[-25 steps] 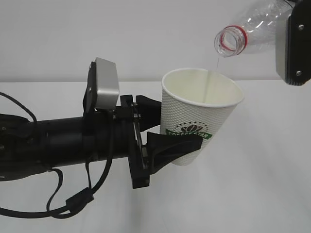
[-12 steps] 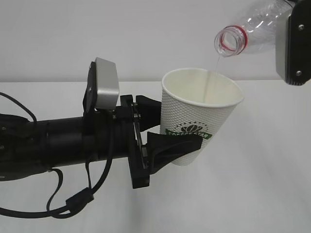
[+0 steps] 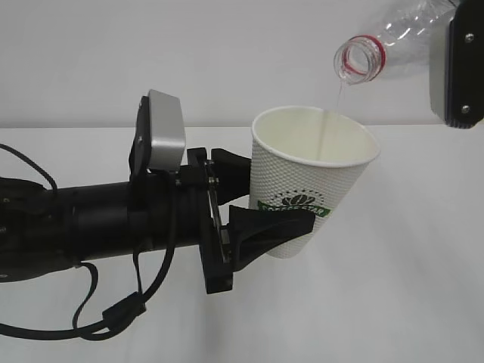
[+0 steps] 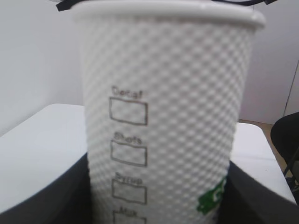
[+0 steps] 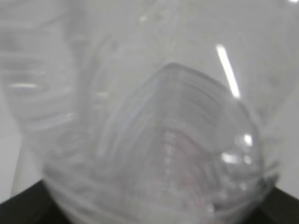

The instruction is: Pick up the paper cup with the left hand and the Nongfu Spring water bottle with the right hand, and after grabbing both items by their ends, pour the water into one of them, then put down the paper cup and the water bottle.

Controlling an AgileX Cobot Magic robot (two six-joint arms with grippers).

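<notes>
The white dimpled paper cup (image 3: 314, 178) is held tilted off the table, my left gripper (image 3: 278, 201) shut on its lower wall. In the left wrist view the paper cup (image 4: 168, 116) fills the frame between the black fingers (image 4: 42, 200). The clear Nongfu Spring water bottle (image 3: 389, 38) is tilted mouth-down above the cup at the top right. My right gripper (image 3: 454, 68) holds its far end. A thin stream of water (image 3: 333, 106) falls from the red-ringed mouth into the cup. In the right wrist view the bottle (image 5: 154, 140) fills the frame, blurred.
A white table (image 3: 408, 287) lies below, with a white wall behind. Black cables (image 3: 113, 314) loop under the left arm. A dark object (image 4: 287, 140) shows at the right edge of the left wrist view, beyond the table.
The bottle's mouth has risen slightly and the thin stream keeps falling into the cup. The left arm and cup have not moved.
</notes>
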